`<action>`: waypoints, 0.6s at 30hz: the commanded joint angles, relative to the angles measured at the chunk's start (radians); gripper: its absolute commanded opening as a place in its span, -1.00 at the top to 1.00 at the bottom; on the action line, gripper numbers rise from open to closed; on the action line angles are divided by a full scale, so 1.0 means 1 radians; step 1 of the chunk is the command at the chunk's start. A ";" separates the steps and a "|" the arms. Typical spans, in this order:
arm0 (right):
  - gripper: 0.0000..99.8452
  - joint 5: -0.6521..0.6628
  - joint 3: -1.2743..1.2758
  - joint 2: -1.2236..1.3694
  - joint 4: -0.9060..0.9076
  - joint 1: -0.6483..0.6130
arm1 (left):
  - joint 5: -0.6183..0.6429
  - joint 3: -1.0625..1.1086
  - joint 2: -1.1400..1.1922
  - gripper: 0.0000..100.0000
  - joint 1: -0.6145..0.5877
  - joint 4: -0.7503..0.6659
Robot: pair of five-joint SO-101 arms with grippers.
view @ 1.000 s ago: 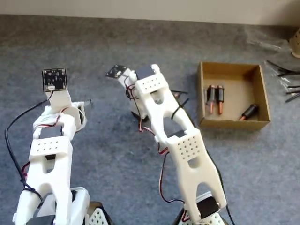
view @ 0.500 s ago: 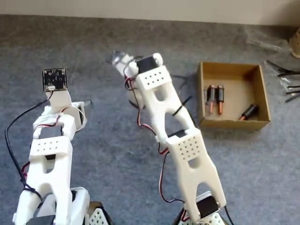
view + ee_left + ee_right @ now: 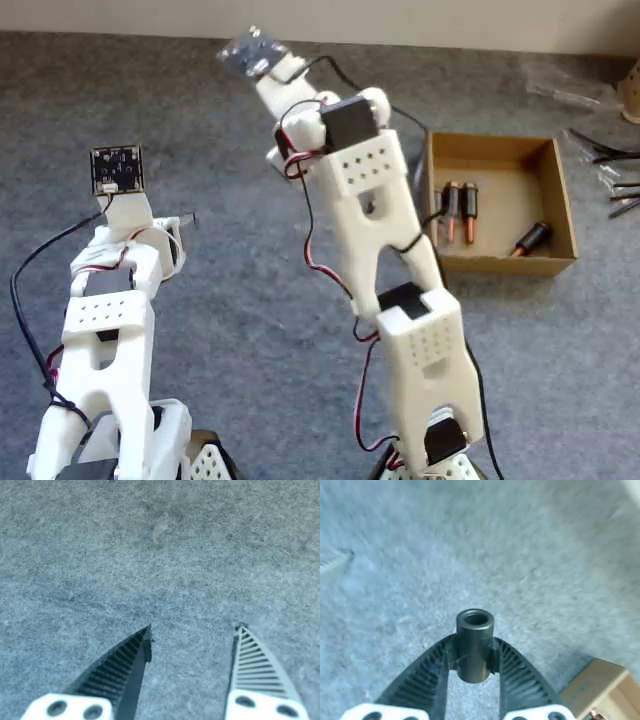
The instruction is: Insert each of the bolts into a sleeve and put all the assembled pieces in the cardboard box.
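Short dark-grey sleeve (image 3: 475, 640), hollow end toward camera, clamped in right claw (image 3: 473, 652) at lower centre; left claw (image 3: 195, 627) apart over bench (image 3: 150, 540).

Four assembled pieces (image 3: 469, 212), one cardboard box (image 3: 500, 264), two arms (image 3: 372, 205).

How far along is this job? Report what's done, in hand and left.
Done: three assembled pieces lie in the box. In hand: the right end effector grips a sleeve, a bolt already in it; the left end effector is open over the carpet. Left: box that assembled piece.
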 commanded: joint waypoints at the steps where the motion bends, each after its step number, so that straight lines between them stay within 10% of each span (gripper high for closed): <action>1: 0.99 -0.055 0.021 -0.180 0.018 0.035 | -0.006 -0.004 -0.002 0.51 0.021 -0.017; 18: 0.99 -0.060 0.699 -0.888 0.013 0.156 | -0.078 -0.004 -0.002 0.51 0.122 -0.014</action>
